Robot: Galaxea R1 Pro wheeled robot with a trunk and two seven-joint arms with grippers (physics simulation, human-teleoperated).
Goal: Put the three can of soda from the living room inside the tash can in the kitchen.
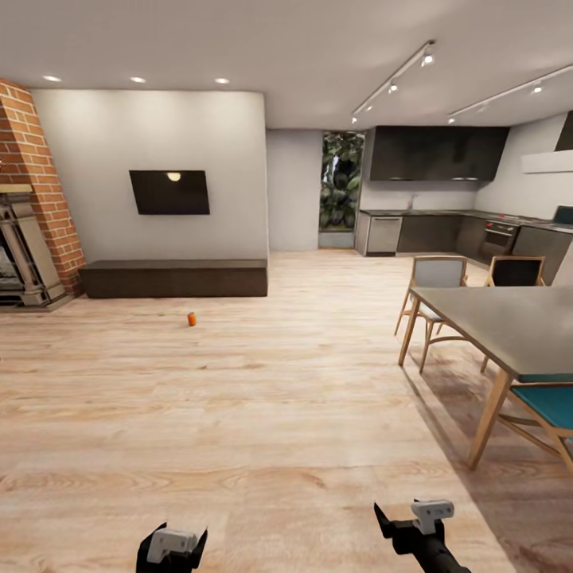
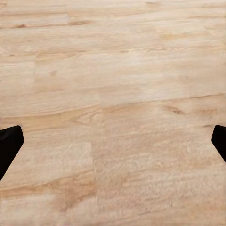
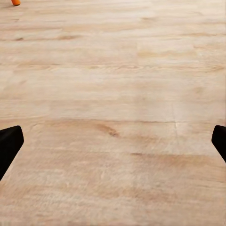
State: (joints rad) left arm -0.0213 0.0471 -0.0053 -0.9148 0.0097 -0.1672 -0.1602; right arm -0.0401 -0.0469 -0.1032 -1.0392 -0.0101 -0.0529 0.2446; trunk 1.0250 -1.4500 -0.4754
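Observation:
One orange can of soda (image 1: 192,319) stands upright on the wood floor of the living room, in front of the low dark bench under the wall TV. Its edge also peeks in as an orange spot (image 3: 16,2) in the right wrist view. My left gripper (image 1: 171,543) and right gripper (image 1: 407,519) hang low at the near edge of the head view, far short of the can. Both wrist views show the left gripper (image 2: 113,141) and right gripper (image 3: 113,141) open over bare floor, holding nothing. The tash can is out of view.
The brick fireplace (image 1: 32,199) is at the far left and the TV (image 1: 169,192) is on the back wall. A dining table (image 1: 509,322) with chairs (image 1: 434,278) stands at the right. The kitchen cabinets (image 1: 446,231) lie beyond it at the back right.

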